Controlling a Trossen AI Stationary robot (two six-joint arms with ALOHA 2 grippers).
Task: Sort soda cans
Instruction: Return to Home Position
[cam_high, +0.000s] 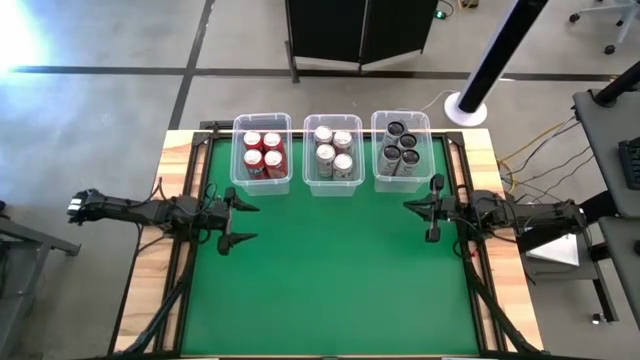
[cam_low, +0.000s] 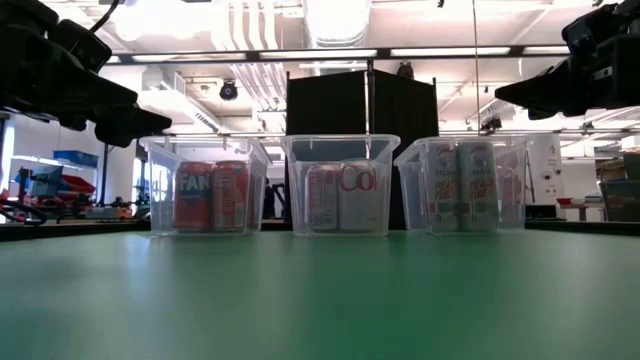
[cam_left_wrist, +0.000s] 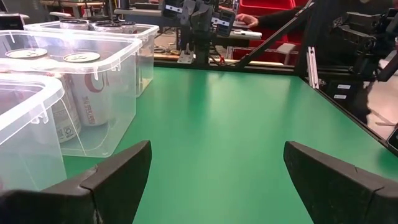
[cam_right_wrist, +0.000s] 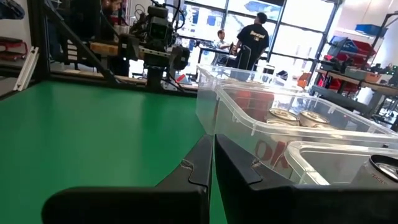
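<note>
soda cans (cam_high: 253, 141) sit in bins (cam_high: 262, 118); left pincer (cam_high: 243, 222) spread wide, empty; right pincer (cam_high: 408, 205) pressed together, empty

Upright soda cans (cam_high: 325, 153) in three clear bins (cam_high: 333, 118): red left, silver middle, apparently dark right.

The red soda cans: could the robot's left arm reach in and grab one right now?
Probably yes. The left gripper hangs open near their clear bin, which has no lid and nothing over it. The four red soda cans stand packed together, though, so gripping one could be awkward.
</note>
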